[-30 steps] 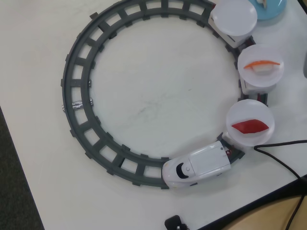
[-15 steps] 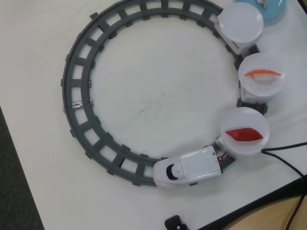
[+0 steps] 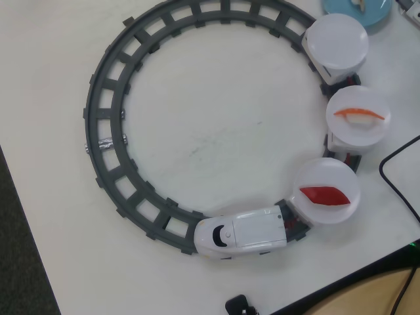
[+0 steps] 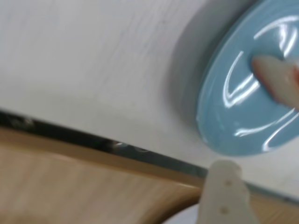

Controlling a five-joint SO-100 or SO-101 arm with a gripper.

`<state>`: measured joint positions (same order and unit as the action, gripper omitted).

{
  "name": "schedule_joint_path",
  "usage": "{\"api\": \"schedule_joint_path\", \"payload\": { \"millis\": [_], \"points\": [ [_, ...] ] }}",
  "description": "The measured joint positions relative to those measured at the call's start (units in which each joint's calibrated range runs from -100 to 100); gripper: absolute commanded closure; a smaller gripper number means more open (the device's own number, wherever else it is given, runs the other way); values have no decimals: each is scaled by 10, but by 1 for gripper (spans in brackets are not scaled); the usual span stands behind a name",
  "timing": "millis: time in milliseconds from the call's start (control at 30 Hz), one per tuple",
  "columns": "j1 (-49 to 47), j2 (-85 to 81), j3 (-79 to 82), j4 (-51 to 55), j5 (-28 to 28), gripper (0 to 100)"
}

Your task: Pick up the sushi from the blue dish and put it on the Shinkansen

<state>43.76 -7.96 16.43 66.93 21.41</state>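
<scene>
The blue dish [image 3: 375, 18] lies at the top right edge of the overhead view, mostly cut off, with a bit of the sushi [image 3: 358, 3] on it. In the wrist view the blue dish [image 4: 233, 112] fills the upper right, and the sushi [image 4: 276, 80], pale with a reddish edge, lies on it at the right border. Of my gripper only one pale finger [image 4: 225, 179] shows, at the bottom, just below the dish rim and apart from the sushi. The Shinkansen [image 3: 239, 234] stands on the track at the lower middle, pulling three plate cars.
The grey ring track [image 3: 108, 105] circles the table. The rear plate [image 3: 338, 42] is bare, the middle plate [image 3: 377, 128] carries an orange-topped piece [image 3: 358, 114], and the front plate [image 3: 308, 210] a deep-red diamond piece [image 3: 325, 195]. A black cable [image 3: 394, 164] runs at the right. The table edge [image 4: 93, 140] is near the dish.
</scene>
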Motion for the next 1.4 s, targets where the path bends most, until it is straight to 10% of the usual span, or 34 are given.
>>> {"api": "schedule_joint_path", "payload": {
  "millis": [433,1400],
  "points": [
    [17,153,-167,131,246,61],
    [-17,604,-646,133,282,61]
  ]
}}
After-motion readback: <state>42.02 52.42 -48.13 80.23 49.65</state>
